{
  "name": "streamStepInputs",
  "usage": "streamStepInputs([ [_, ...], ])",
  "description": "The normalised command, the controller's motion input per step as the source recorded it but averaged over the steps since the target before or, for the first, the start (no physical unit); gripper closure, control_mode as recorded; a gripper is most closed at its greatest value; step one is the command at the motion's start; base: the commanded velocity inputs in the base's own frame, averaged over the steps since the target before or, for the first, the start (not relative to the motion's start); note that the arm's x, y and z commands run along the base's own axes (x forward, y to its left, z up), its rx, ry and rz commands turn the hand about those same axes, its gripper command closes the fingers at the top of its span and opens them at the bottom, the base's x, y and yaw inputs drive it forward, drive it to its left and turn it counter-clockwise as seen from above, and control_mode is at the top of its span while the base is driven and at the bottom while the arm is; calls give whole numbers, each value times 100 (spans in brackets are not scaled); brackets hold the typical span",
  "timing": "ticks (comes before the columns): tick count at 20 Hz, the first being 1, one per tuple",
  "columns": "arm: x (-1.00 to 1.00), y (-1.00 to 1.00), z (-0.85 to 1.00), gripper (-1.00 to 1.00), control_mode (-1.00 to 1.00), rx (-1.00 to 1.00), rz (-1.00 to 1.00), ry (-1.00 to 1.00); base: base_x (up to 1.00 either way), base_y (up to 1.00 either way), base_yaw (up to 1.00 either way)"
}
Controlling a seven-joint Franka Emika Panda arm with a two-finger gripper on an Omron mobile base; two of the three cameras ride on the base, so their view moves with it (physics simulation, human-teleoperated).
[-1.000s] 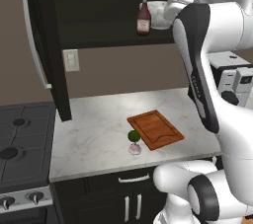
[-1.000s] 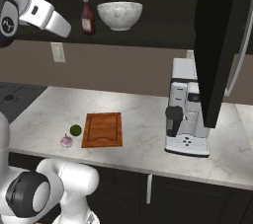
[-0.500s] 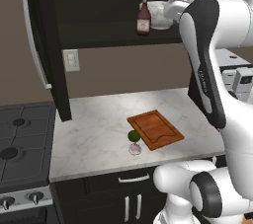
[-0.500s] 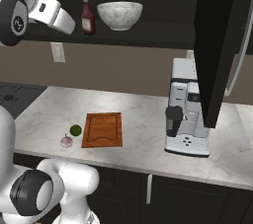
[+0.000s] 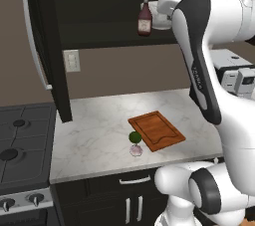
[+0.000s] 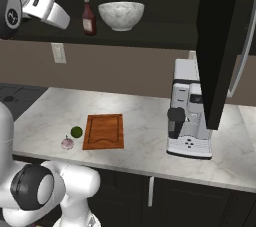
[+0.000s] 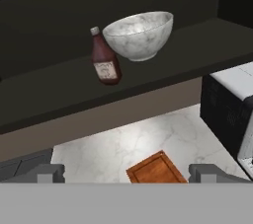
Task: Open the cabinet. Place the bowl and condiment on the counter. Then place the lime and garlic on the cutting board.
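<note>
Cabinet (image 6: 220, 46) doors stand open, bowl (image 6: 121, 16) and condiment (image 6: 89, 17) side by side on its shelf. Gripper (image 7: 127, 173), fingers spread, apparently hovers nearby, empty.

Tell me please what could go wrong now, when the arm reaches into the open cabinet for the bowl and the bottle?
1. The condiment stands close beside the bowl on the shelf; the open gripper, going for one, may knock the other off.
2. The bottle is tall and narrow, so a touch could tip it.
3. A dropped item might fall onto the counter near the lime and garlic.
</note>
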Motion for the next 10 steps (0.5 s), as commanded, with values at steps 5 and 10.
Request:
streamStepInputs([
  [5,5,-6,0,-100,-100,-4,0,-1,0,0,0],
  [10,5,-7,0,-100,-100,-7,0,-2,0,0,0],
])
